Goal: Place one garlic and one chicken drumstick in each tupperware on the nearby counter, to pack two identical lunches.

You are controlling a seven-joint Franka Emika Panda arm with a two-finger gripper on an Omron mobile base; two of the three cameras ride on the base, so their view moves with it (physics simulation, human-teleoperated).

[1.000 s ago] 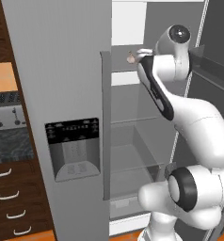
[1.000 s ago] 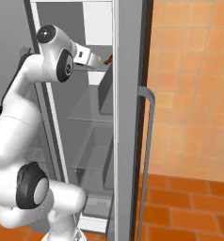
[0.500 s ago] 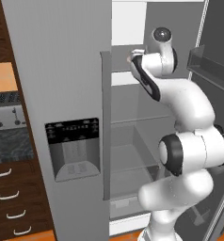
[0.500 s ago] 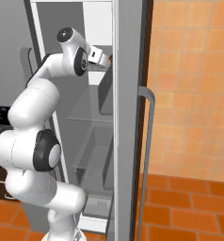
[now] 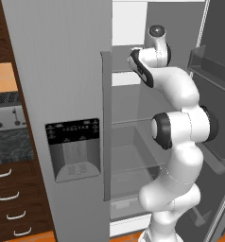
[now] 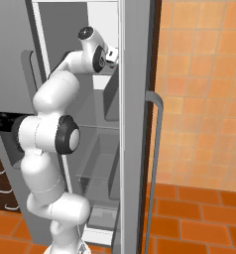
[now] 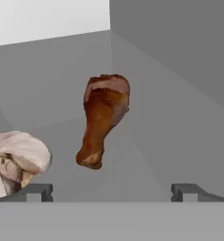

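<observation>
Two dark fingertips [image 7: 33, 192] of the gripper [image 7: 109, 192] are standing wide apart, gripping nothing, as I am looking along the hand into the open refrigerator [image 5: 67, 94]. Ahead of the gap, one brown chicken drumstick [image 7: 102, 117] is lying on the grey shelf [image 7: 147, 155], meaty end farther from the gripper, bone end nearer. A garlic [image 7: 17, 157] is resting near the drumstick, just beyond the tip on that side. From the base views I am seeing the arm [image 5: 178, 127] reaching to the refrigerator's upper shelf level.
</observation>
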